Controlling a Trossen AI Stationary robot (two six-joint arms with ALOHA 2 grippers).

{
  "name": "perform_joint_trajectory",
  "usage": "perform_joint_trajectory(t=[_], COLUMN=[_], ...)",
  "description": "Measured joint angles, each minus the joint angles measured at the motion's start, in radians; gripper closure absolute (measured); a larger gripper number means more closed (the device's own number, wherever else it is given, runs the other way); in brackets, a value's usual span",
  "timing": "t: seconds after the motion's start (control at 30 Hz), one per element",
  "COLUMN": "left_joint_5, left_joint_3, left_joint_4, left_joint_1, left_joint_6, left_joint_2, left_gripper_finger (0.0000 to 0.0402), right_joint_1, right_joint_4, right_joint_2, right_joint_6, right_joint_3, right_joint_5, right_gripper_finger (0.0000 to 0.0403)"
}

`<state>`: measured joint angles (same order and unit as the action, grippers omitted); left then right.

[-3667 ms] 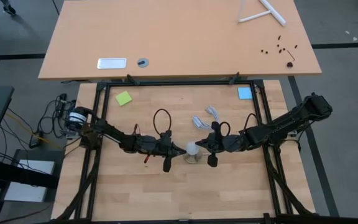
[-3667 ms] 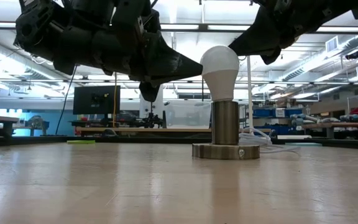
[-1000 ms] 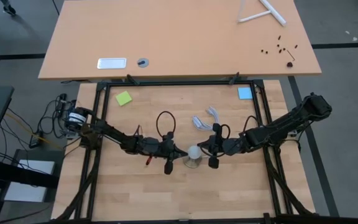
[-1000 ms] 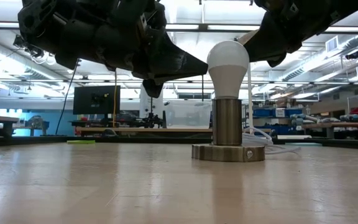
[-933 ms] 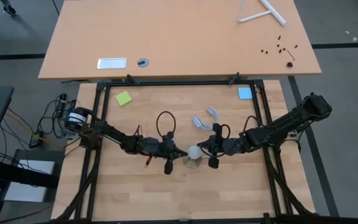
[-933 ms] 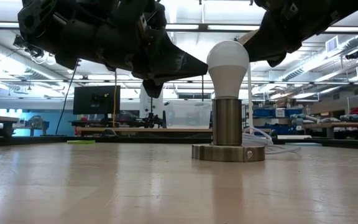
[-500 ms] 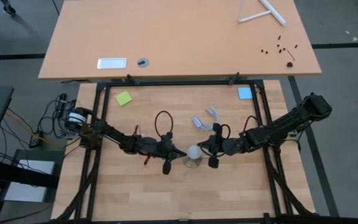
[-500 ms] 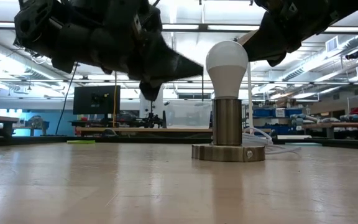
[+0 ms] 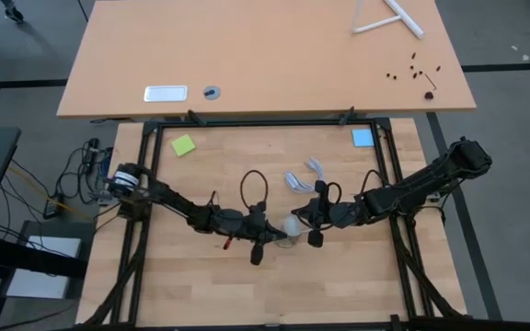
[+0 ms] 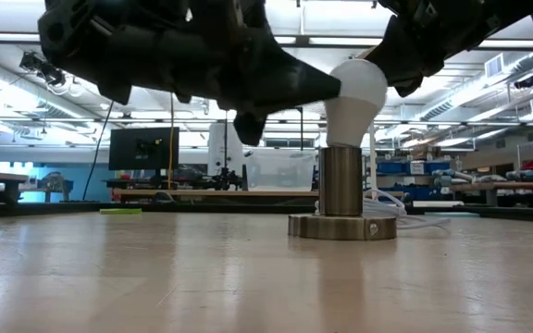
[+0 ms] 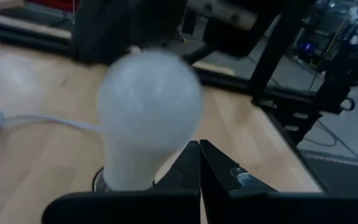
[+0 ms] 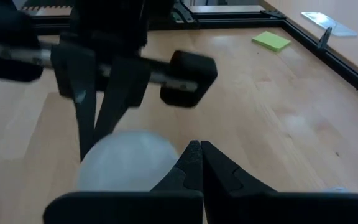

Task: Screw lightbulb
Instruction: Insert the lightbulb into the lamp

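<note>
With both grippers, left gripper [image 9: 279, 231] and right gripper [image 9: 304, 217], pinched together flanking the white frosted pear-shaped lightbulb [image 10: 355, 99] tilted in its metal socket [image 10: 342, 198] mid-desk, I'd straighten it first, nudging gently.

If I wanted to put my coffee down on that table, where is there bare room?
The near wood below both arms is bare, as is the far strip between the green note and the blue note. The middle is crowded: both shut grippers press the lightbulb, beside the white cord.

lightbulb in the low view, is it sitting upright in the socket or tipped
Tipped. The lightbulb leans to the right above the vertical socket, with the shut left tool against its side.
</note>
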<state>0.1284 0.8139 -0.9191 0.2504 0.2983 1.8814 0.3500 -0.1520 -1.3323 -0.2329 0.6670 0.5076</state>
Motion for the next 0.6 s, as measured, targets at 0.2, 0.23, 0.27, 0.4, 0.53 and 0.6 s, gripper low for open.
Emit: perform_joint_trajectory(t=[0.2,0.23,0.27,0.4,0.53,0.6], left_joint_5=[0.001,0.002,0.003,0.004,0.004,0.004], left_joint_3=[0.015,0.016,0.015,0.015,0.015,0.015], left_joint_4=[0.002,0.003,0.003,-0.003,-0.004,-0.001], left_joint_1=[0.0,0.0,0.0,0.0,0.005,0.008], left_joint_6=[-0.001,-0.002,-0.003,-0.004,-0.019,-0.02], left_joint_2=[0.019,0.019,0.019,0.019,0.019,0.019], left_gripper_finger=[0.0401,0.0401,0.0401,0.0401,0.0401,0.0401], right_joint_1=[0.0,0.0,0.0,0.0,0.0,0.002], right_joint_4=[0.004,0.003,0.003,0.004,0.004,0.017], right_joint_2=[0.0,0.0,0.0,0.0,0.001,0.015], right_joint_6=[0.0,0.0,0.0,0.0,0.012,0.017], right_joint_3=[0.0,0.0,0.0,0.0,0.0,0.0], right_joint_5=[0.0,0.0,0.0,-0.001,-0.001,-0.001], right_gripper_finger=[0.0402,0.0402,0.0402,0.0402,0.0402,0.0402])
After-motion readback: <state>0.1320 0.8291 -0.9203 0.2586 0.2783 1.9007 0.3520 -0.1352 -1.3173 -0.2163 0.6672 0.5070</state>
